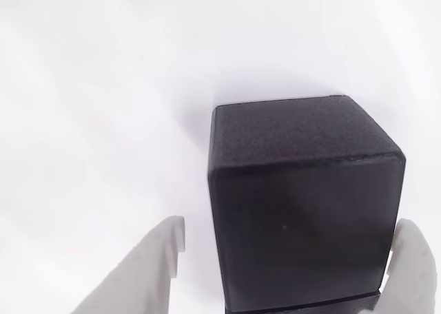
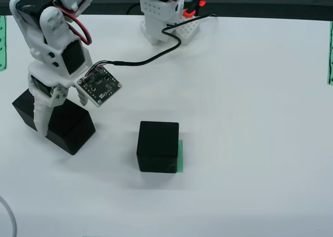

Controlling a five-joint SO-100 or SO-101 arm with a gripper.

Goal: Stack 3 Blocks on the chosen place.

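a white claw (image 2: 60,117) stands at the left of the overhead view, its fingers apart and straddling a black block (image 2: 71,127) that rests on the white surface (image 2: 250,117). whether the fingers touch the block's sides cannot be told. in the claw-mounted view that block (image 1: 303,204) rises between the two pale fingers (image 1: 148,266), one on each side, with a gap on the left side.

a second black block (image 2: 23,108) lies just behind the claw, toward the surface's left edge, close against the straddled one.

to the right of the claw, well apart from it, a third black block (image 2: 157,146) sits on the green striped patch (image 2: 180,156), whose strip of stripes shows along the block's right side. open white surface lies between the claw and this block, and much more spreads to the right beyond it.

a small circuit board (image 2: 100,84) hangs beside the claw, joined by a black cable (image 2: 156,55) to the arm's base (image 2: 169,18) at the far edge. narrow green strips (image 2: 330,50) mark the surface's left and right edges. no writing can be read.
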